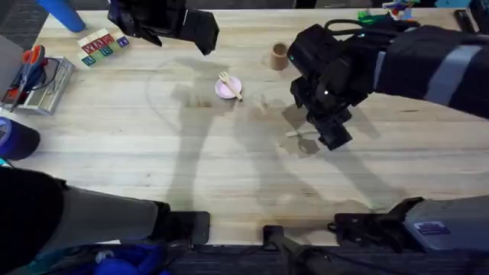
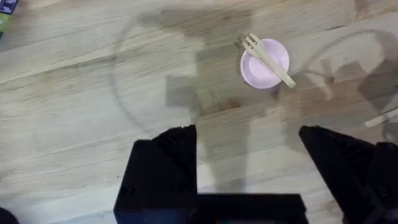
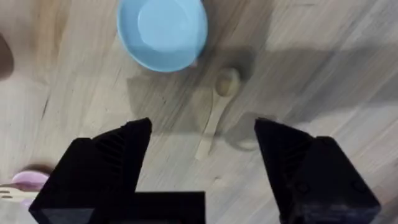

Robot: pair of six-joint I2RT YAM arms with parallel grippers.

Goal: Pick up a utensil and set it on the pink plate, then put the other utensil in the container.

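Pale wooden fork (image 2: 268,59) lies diagonally across the pink plate (image 2: 264,64). Wooden spoon (image 3: 217,112) lies flat to the right of it; brown cup (image 1: 280,56) stands upright nearby.

A pale wooden plank table (image 1: 229,168) is filling the scene, its grain running side to side, with light falling from above and casting soft grey shadows across the boards. At its far left edge, a clear tray (image 1: 38,88) holding red-handled scissors (image 1: 29,65) is sitting beside a stack of coloured letter blocks (image 1: 99,46), with a blue cylinder (image 1: 65,14) lying behind. Small colourful items (image 1: 386,11) are lying at the far right edge.
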